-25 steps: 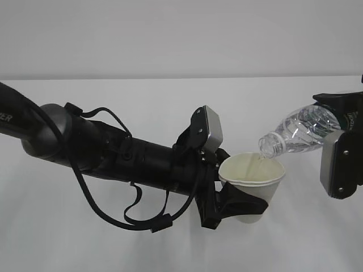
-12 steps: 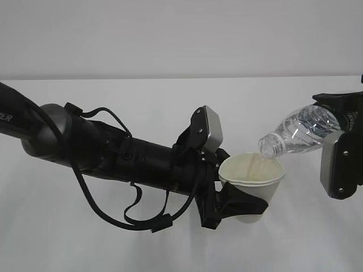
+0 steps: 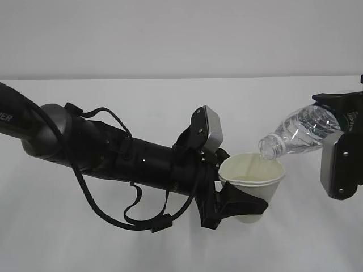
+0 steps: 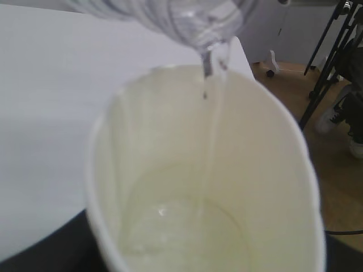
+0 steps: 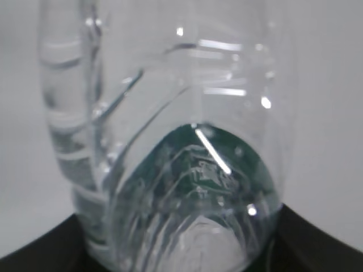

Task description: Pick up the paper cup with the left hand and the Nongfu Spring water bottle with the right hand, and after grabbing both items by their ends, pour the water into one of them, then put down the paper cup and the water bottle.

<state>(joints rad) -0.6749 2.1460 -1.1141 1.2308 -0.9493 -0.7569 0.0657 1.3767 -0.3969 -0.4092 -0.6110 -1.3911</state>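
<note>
My left gripper [image 3: 240, 205] is shut on the lower part of the white paper cup [image 3: 253, 182], which it holds just above the table, tipped slightly, mouth up. From the right, my right gripper [image 3: 347, 121] grips the base end of the clear Nongfu Spring water bottle [image 3: 300, 131]. The bottle is tilted neck-down, its open mouth over the cup's rim. A thin stream of water [image 4: 206, 85] falls from the bottle mouth [image 4: 193, 22] into the cup [image 4: 272, 170]. A shallow pool [image 4: 176, 226] covers the cup's bottom. The right wrist view is filled by the bottle [image 5: 170, 102] and its green label [image 5: 198, 164].
The white table [image 3: 113, 243] stretches under both arms, with a plain grey wall behind. My left arm [image 3: 113, 153] and its loose cables lie across the left half. Past the table's far edge, black tripod legs [image 4: 332, 51] stand on a brown floor.
Both arms hold their pose. The bottle stays tilted over the cup and water keeps running in.
</note>
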